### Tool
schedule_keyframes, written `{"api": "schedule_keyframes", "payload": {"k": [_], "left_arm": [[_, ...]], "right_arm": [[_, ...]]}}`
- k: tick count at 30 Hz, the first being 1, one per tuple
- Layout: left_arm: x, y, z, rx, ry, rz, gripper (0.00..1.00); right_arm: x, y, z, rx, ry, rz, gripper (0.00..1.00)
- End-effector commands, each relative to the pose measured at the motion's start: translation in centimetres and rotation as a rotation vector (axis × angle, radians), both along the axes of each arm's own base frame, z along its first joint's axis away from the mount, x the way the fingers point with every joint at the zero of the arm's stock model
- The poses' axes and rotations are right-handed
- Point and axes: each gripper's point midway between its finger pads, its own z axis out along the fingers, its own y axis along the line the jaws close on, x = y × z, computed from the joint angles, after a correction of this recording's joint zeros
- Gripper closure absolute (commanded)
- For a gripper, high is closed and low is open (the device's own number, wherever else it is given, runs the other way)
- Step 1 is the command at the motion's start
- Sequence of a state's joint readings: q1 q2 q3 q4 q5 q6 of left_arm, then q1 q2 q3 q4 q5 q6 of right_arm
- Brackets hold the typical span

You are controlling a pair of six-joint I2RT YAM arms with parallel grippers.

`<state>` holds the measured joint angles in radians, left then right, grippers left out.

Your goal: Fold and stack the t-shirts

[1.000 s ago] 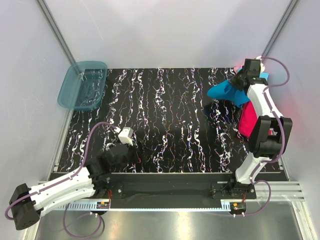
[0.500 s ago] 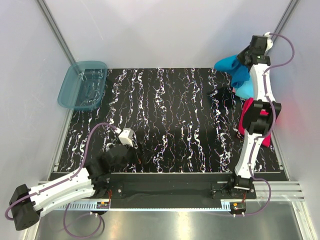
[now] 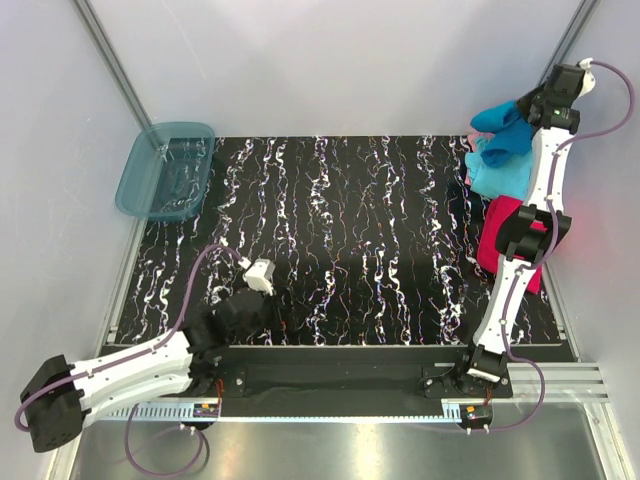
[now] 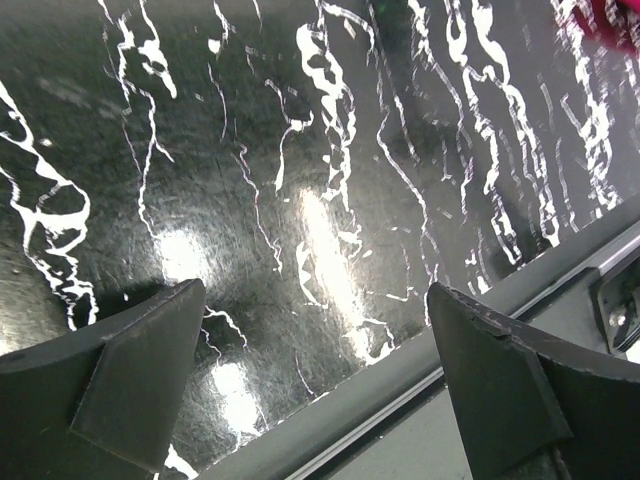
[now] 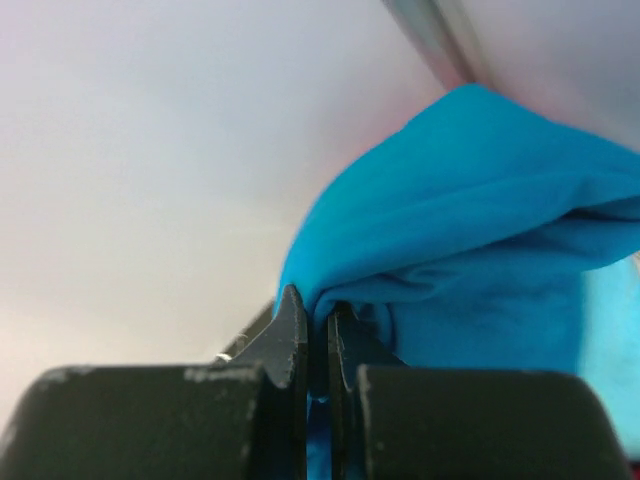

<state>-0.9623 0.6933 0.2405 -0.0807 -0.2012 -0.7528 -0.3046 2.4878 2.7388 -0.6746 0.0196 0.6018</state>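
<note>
- Upper left of the top view: a translucent teal plastic tub (image 3: 165,170) sits off the corner of the table, well apart from any cloth.
- Lower left: the left gripper (image 3: 258,275) hovers low over the black marbled table (image 3: 340,230), jaws spread wide with nothing between them. Its wrist view shows only bare tabletop between the fingers (image 4: 140,370).
- Right side, upper part: the teal-blue t-shirt (image 3: 503,135) hangs bunched in the air by the back corner, over a light cyan t-shirt (image 3: 500,178). A magenta-red t-shirt (image 3: 495,240) lies just below that, partly hidden by the arm.
- Upper right: the right gripper (image 3: 535,108) is clamped tight on a fold of the teal-blue shirt, and the wrist view shows cloth pinched right at the tips.
- Handling guess: it's light, floppy cloth that droops and bunches and won't hold a shape. A one-point pinch leaves it wadded, so grabbing a shoulder seam or hem corner with each gripper would probably spread it flat.
</note>
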Motion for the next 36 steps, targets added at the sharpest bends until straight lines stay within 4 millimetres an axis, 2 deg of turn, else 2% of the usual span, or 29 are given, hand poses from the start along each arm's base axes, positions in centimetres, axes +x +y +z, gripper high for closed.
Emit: {"api": "schedule_keyframes", "payload": {"k": [1, 3, 5, 6, 9, 10, 11, 14, 15, 17, 18, 21, 24, 29, 32, 33, 35, 36], "left_arm": [[0.2, -1.7, 1.3, -0.077, -0.023, -0.033, 0.01], [0.1, -1.8, 1.2, -0.081, -0.021, -0.036, 0.01], [0.1, -1.8, 1.4, -0.088, -0.025, -0.035, 0.01], [0.1, -1.7, 1.4, -0.089, -0.028, -0.036, 0.01], [-0.1, -1.6, 1.5, -0.098, -0.027, -0.038, 0.01], [-0.2, -1.5, 1.6, -0.101, -0.028, -0.038, 0.01], [-0.3, -1.4, 1.8, -0.115, -0.031, -0.035, 0.01], [-0.7, -0.6, 1.2, -0.106, -0.019, -0.022, 0.01], [-1.0, -0.1, 1.3, -0.107, -0.018, -0.018, 0.01], [-1.4, 0.8, 0.7, -0.088, -0.001, -0.003, 0.01], [-1.5, 1.0, 1.3, -0.112, -0.018, -0.001, 0.01], [-1.9, 2.0, 0.9, -0.103, -0.006, 0.016, 0.01], [-2.1, 2.5, 1.1, -0.117, -0.007, 0.029, 0.01], [-1.8, 2.1, 1.0, -0.09, 0.006, 0.027, 0.01], [-1.5, 1.6, 1.2, -0.069, 0.006, 0.019, 0.01], [-1.4, 1.5, 1.3, -0.066, 0.006, 0.018, 0.01], [-1.2, 1.2, 1.5, -0.056, 0.004, 0.015, 0.01], [-1.2, 1.2, 1.5, -0.053, 0.005, 0.014, 0.01]], "right_arm": [[-0.8, 3.9, 13.6, -0.033, -0.317, 0.125, 1.0], [-1.8, 4.8, 16.8, -0.037, -0.386, 0.158, 1.0], [-2.5, 5.5, 18.7, -0.04, -0.426, 0.182, 1.0], [-3.2, 5.7, 20.3, -0.049, -0.456, 0.186, 1.0], [-4.0, 6.1, 22.1, -0.072, -0.493, 0.199, 1.0], [-4.0, 5.9, 22.1, -0.085, -0.489, 0.197, 1.0], [-4.0, 5.7, 21.8, -0.092, -0.481, 0.194, 1.0], [-3.2, 4.1, 19.3, -0.1, -0.423, 0.173, 1.0], [-2.4, 3.4, 17.1, -0.097, -0.38, 0.157, 1.0], [-1.6, 2.1, 14.3, -0.07, -0.335, 0.145, 1.0], [-1.1, 1.7, 12.9, -0.064, -0.312, 0.136, 1.0], [-0.3, 0.9, 10.6, -0.061, -0.276, 0.127, 1.0], [0.1, 0.4, 10.2, -0.061, -0.284, 0.124, 1.0], [0.8, 0.1, 10.7, -0.063, -0.329, 0.134, 1.0], [1.3, -0.8, 10.1, -0.056, -0.344, 0.133, 1.0], [1.6, -1.1, 9.3, -0.051, -0.34, 0.133, 1.0], [1.7, -2.4, 8.9, -0.04, -0.351, 0.127, 1.0], [2.0, -2.9, 7.7, -0.029, -0.34, 0.126, 1.0]]}}
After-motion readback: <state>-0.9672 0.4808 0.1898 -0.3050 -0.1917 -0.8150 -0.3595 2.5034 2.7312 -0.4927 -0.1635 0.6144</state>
